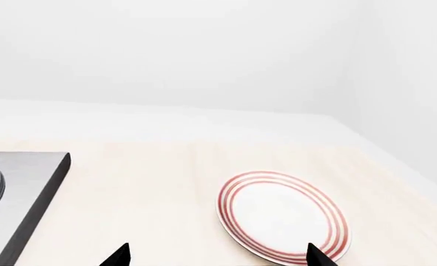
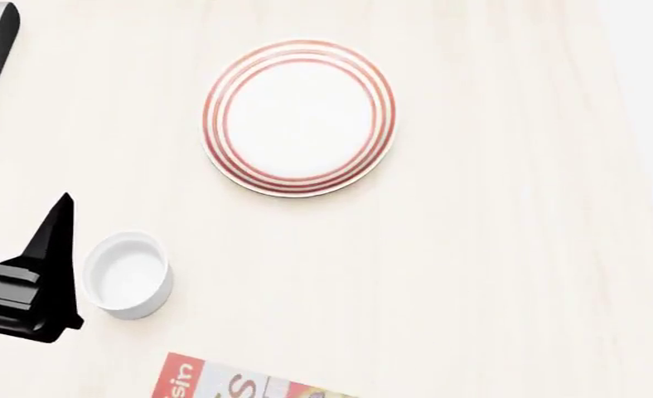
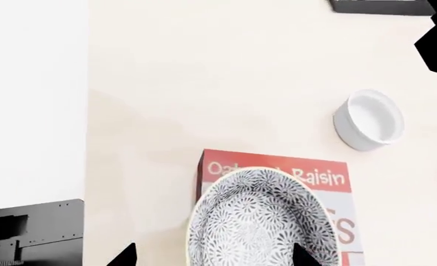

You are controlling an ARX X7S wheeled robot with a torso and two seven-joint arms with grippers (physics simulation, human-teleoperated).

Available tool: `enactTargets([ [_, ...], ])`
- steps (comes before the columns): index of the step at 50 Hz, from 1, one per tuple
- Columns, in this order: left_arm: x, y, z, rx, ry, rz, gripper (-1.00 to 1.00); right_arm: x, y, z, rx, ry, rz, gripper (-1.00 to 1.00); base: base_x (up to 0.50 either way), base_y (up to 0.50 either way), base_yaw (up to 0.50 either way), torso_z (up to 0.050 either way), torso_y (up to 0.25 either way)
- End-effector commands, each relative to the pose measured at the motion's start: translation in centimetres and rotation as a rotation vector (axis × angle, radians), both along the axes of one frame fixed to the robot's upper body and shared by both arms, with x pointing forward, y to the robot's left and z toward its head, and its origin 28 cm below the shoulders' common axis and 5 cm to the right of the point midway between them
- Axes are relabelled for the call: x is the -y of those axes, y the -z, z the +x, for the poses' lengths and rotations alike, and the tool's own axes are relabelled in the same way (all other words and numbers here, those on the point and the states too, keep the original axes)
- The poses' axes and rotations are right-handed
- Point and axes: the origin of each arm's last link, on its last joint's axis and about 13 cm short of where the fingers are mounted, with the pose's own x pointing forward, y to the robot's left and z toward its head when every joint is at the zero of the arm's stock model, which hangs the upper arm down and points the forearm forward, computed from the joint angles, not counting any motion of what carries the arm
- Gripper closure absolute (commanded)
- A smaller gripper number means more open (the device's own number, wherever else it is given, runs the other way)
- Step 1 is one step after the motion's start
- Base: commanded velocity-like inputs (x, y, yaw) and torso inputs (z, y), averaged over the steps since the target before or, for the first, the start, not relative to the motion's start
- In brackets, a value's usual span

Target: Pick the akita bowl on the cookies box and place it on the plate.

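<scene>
The jaws of the right gripper (image 3: 212,256) stand apart, their dark tips showing either side of the akita bowl (image 3: 260,221), not visibly touching it. The bowl sits on the cookies box (image 3: 318,180), a red-and-white carton lettered "Oatmeal Raisin"; its inside is covered in dense grey-black floral speckle on white under a pale rim. The left gripper (image 1: 217,256) also has its jaws apart, near the plate (image 2: 299,117), white with thin red rings, lying on the counter (image 2: 504,274). A white cup (image 2: 128,274) stands beside the box.
</scene>
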Motion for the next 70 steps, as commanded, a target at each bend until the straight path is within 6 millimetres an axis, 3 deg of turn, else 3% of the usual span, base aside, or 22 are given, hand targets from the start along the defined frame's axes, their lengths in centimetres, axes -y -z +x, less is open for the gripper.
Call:
enactTargets([
  [1, 0.0, 0.0, 0.0, 0.000, 0.000, 0.000, -1.00, -0.3, 0.6, 0.4, -0.026, -0.015, -0.059, -1.00, 0.00, 0.00, 0.00, 0.000, 0.000],
  [29, -0.1, 0.2, 0.0, -0.004, -0.002, -0.004, -1.00, -0.4, 1.5, 2.0, 0.014, 0.012, -0.139, -1.00, 0.00, 0.00, 0.00, 0.000, 0.000],
  [67, -0.2, 0.3, 0.0, -0.010, -0.005, -0.007, -1.00, -0.7, 2.8, 2.3, -0.012, -0.049, -0.187, -1.00, 0.00, 0.00, 0.00, 0.000, 0.000],
  [68, -0.2, 0.3, 0.0, -0.010, -0.005, -0.007, -1.00, -0.7, 2.9, 2.3, -0.010, -0.049, -0.187, 1.00, 0.00, 0.00, 0.00, 0.000, 0.000],
  [70, -0.2, 0.3, 0.0, -0.009, -0.005, -0.007, -1.00, -0.7, 2.9, 2.5, -0.008, -0.047, -0.183, 1.00, 0.00, 0.00, 0.00, 0.000, 0.000],
])
